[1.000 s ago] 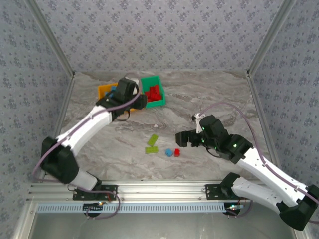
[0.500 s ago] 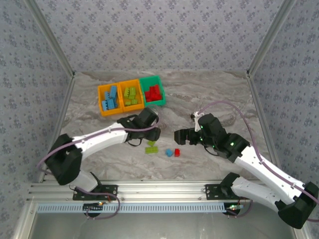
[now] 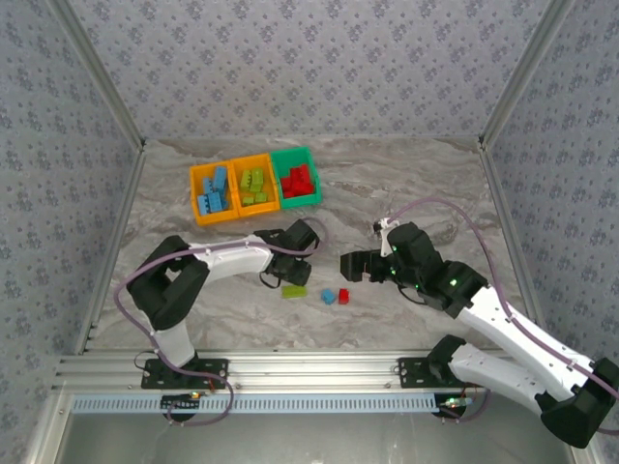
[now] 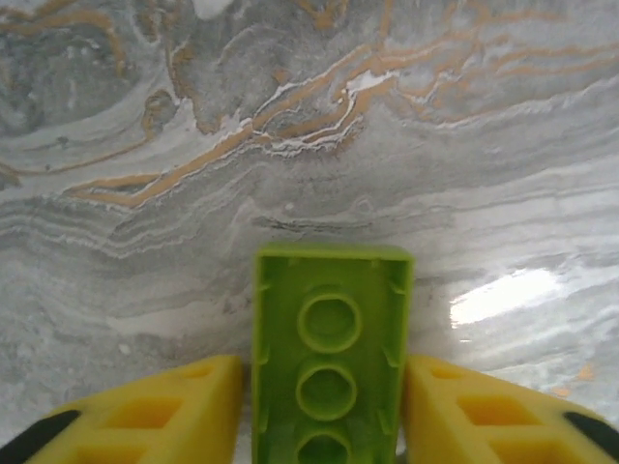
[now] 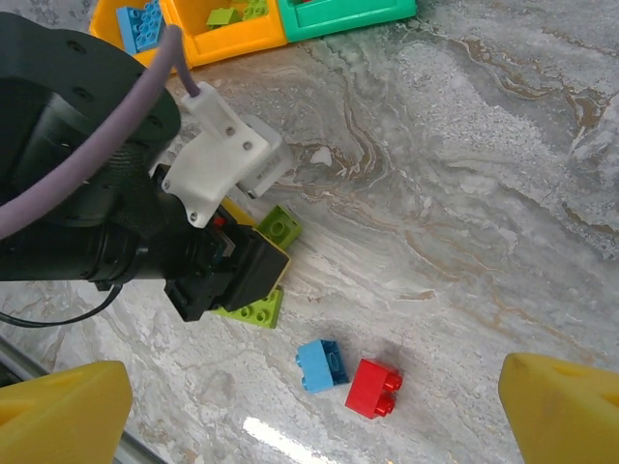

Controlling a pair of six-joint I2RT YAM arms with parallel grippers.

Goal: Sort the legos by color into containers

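**Left claw back from containers, closing on a lime lego**

My left claw (image 4: 324, 379) has narrowed, with both fingers against the sides of a lime lego (image 4: 329, 319) flat on the tabletop (image 4: 290, 116) and not yet lifted. A second ago I was over the containers (image 3: 257, 205) at upper left. Now I'm at frame centre, so I judge a new pick has begun, bound for the middle one.

My right claw (image 3: 350, 267) hangs wide open and empty.

The left wrist view shows finger contact, which the top view hides. The right wrist view shows the second lime lego (image 5: 253, 307), blue lego (image 5: 322, 364) and red lego (image 5: 375, 388) still loose.
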